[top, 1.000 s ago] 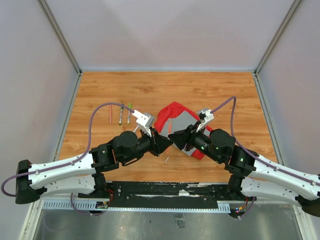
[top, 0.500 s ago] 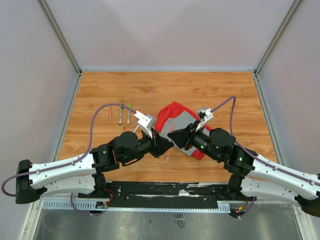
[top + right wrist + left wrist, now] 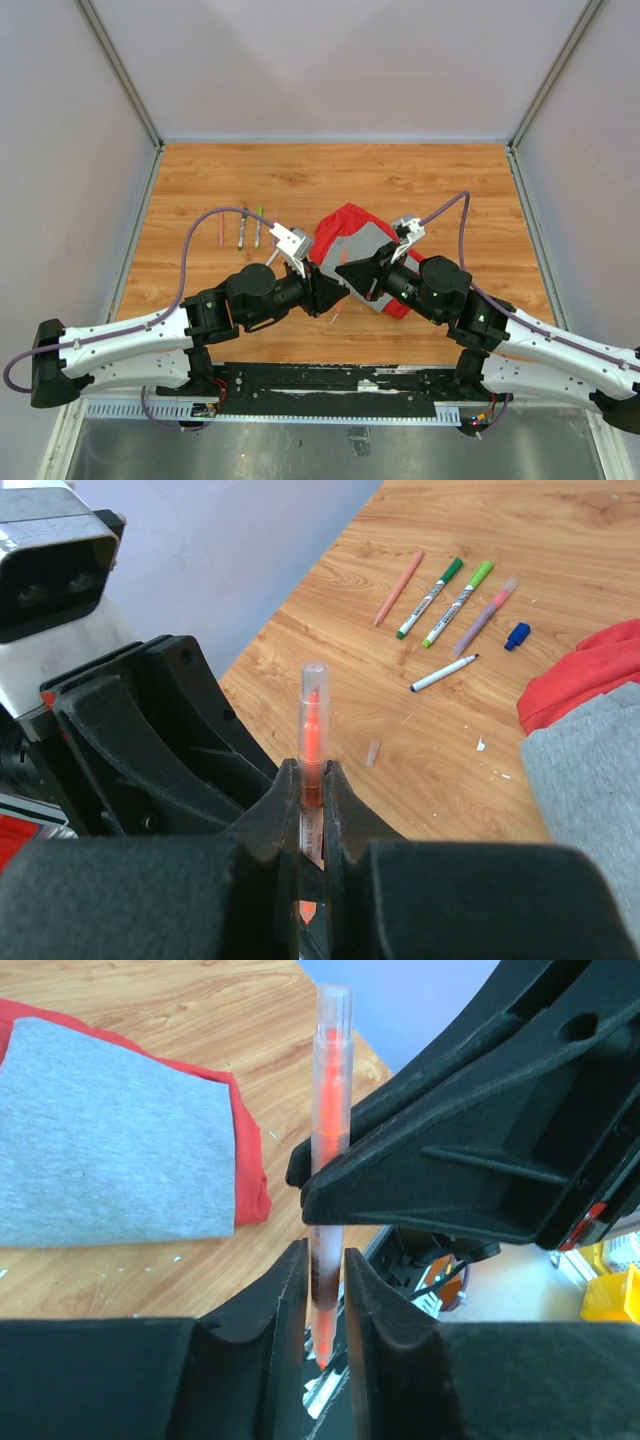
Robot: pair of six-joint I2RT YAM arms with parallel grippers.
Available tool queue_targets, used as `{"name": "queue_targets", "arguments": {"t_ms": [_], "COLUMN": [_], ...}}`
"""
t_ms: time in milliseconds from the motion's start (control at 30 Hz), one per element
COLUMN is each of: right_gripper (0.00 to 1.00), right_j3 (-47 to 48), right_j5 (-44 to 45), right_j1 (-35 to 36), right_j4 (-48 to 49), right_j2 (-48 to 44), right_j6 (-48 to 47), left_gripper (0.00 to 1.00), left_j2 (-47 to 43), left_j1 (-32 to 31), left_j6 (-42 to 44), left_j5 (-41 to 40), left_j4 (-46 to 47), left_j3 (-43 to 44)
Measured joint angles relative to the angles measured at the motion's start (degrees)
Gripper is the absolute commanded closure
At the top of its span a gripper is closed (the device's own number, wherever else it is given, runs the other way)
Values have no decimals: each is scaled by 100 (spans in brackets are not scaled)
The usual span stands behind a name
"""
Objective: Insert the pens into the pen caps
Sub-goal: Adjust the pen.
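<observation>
An orange pen [image 3: 330, 1110] with a clear cap over its tip stands upright between both grippers, which meet above the table's near middle. My right gripper [image 3: 311, 770] is shut on the pen [image 3: 311, 730] just below the cap. My left gripper [image 3: 323, 1255] sits lower on the barrel, its jaws open by a thin gap on each side. In the top view the left gripper [image 3: 335, 284] and right gripper [image 3: 346, 270] touch tip to tip. Several more pens [image 3: 429, 598] lie side by side on the wood, with a blue pen cap [image 3: 516, 635] beside them.
A red-and-grey cloth [image 3: 350, 235] lies just behind the grippers. A white pen with a dark tip [image 3: 444, 673] and a small clear cap [image 3: 372, 752] lie loose near it. The row of pens [image 3: 241, 229] is at the left of the table.
The right gripper's jaws have closed onto the orange pen. The left gripper's jaws have eased slightly apart around it. Both arms have barely moved.
</observation>
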Motion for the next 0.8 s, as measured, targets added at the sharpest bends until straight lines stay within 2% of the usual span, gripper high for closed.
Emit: {"name": "queue_targets", "arguments": {"t_ms": [100, 167, 333, 500, 633, 700, 800], "right_gripper": [99, 100, 99, 99, 100, 99, 99], "right_j3": [-2, -17, -107, -107, -57, -9, 22], "right_j5": [-37, -37, -68, -487, -835, -811, -638], "right_j1": [0, 0, 0, 0, 48, 260, 984], "right_j4": [35, 70, 66, -186, -603, -730, -785], "right_j2": [-90, -203, -516, -612, -514, -424, -247], "right_j6": [-306, -667, -1853, -3110, -3893, -4317, -5169], "left_gripper": [62, 50, 50, 50, 49, 48, 45], "left_j2": [-24, -96, -269, -330, -378, -374, -337], "left_j1": [0, 0, 0, 61, 603, 883, 1054], "left_j6": [9, 11, 0, 13, 66, 114, 210], "left_j5": [-15, -57, -313, -520, -317, -225, -129], "left_j4": [-24, -96, -619, -1191, -1550, -1711, -1982], "left_j3": [0, 0, 173, 579, 850, 957, 1128]}}
